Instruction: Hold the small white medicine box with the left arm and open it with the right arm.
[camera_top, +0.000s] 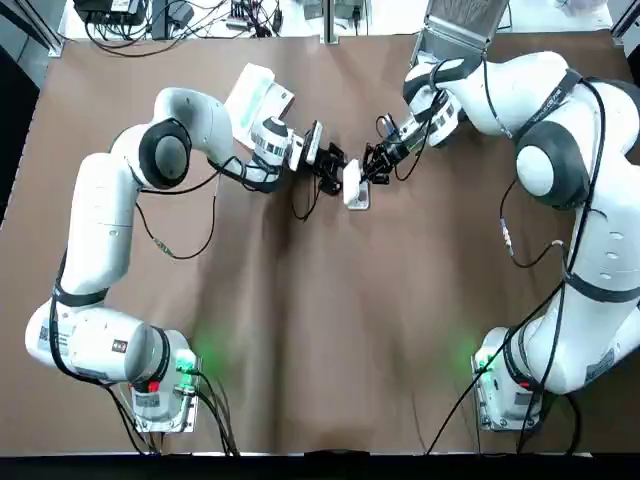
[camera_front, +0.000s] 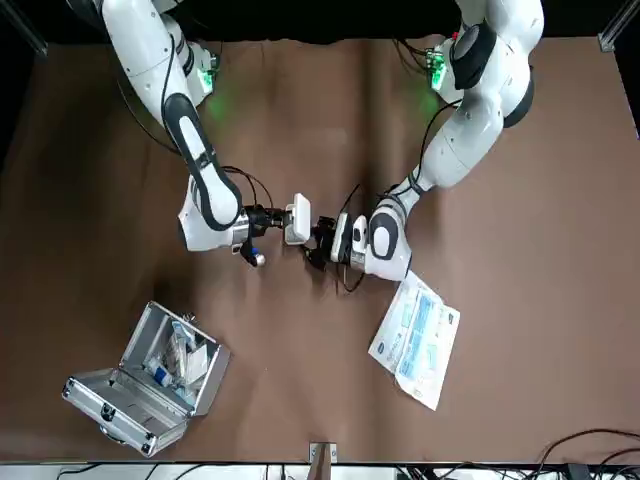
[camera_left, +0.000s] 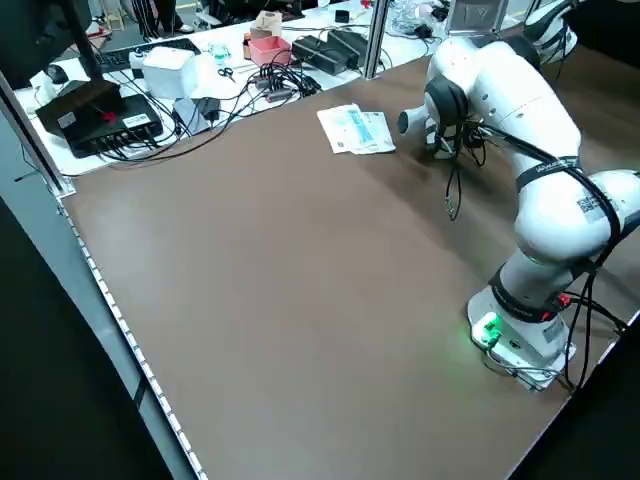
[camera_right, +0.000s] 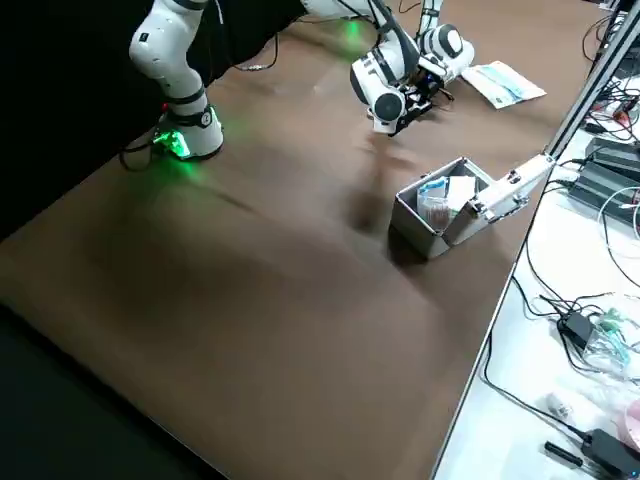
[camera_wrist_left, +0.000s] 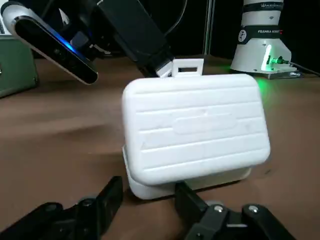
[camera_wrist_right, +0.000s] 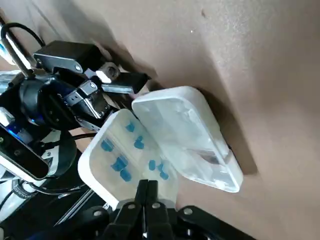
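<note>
The small white medicine box (camera_top: 356, 186) sat near the middle of the brown surface (camera_top: 300, 330), between the two grippers, and it was partly open. One half lay flat on the surface. The other half stood raised on its hinge, and its inner face carried several small blue pieces (camera_wrist_right: 125, 160). In the left wrist view the ridged outer face of the raised half was turned toward that camera.

The right gripper (camera_wrist_right: 146, 194) had reached in from the robot's right. Its fingers (camera_wrist_right: 142, 192) were pinched together on the free edge of the raised half, at the small tab (camera_wrist_left: 188, 66) on its rim, holding it up at an angle.

The left gripper (camera_wrist_left: 147, 195) lay low over the surface on the opposite side of the box, pointing at the hinge side. Its fingers (camera_wrist_left: 112, 192) were spread apart with nothing between them. One fingertip was at the edge of the flat half, though whether it pressed on it could not be told.

An open metal case (camera_front: 150, 385) with packets inside stood well apart at the far edge on the robot's right. A white and blue printed packet (camera_front: 418, 340) lay just beyond the left arm's wrist.
</note>
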